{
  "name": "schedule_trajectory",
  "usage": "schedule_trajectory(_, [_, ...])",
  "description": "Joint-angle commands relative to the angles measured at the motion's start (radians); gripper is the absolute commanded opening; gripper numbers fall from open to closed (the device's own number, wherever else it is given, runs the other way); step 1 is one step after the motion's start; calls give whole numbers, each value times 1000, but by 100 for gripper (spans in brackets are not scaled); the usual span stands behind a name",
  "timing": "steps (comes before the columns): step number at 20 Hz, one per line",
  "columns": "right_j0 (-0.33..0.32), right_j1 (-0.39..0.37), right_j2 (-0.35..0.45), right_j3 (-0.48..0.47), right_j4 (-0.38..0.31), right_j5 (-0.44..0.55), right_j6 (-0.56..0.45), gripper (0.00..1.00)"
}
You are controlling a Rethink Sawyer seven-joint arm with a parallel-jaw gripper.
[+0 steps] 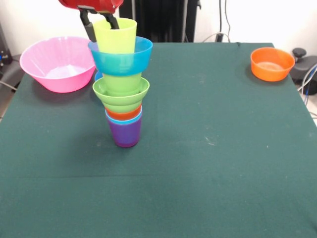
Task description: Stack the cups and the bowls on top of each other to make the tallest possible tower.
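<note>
Partly cropped above, the fingers (100, 23) pinch the yellow-green cup's (115, 35) rim atop the tower (121, 89).

Tower (122, 84) upright mid-table, purple base, yellow-green cup (117, 33) on top, orange bowl (271, 63) far corner, pink bowl (58, 63) opp. side

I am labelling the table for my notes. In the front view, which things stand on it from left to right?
Pink bowl → the tower, purple cup at its base → orange bowl. The pincer hangs above the tower's top, so I leave it out of the order.
</note>
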Motion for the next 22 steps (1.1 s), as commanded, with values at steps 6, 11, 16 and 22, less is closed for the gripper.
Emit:
schedule_trajectory(6, [58, 38, -44, -69, -4, 132, -76, 100])
schedule_trajectory(11, [59, 42, -45, -87, -5, 153, -81, 100])
schedule_trajectory(16, [61, 45, -42, -105, -2, 178, -87, 100])
schedule_trajectory(22, [61, 35, -33, -120, 8, 217, -86, 100])
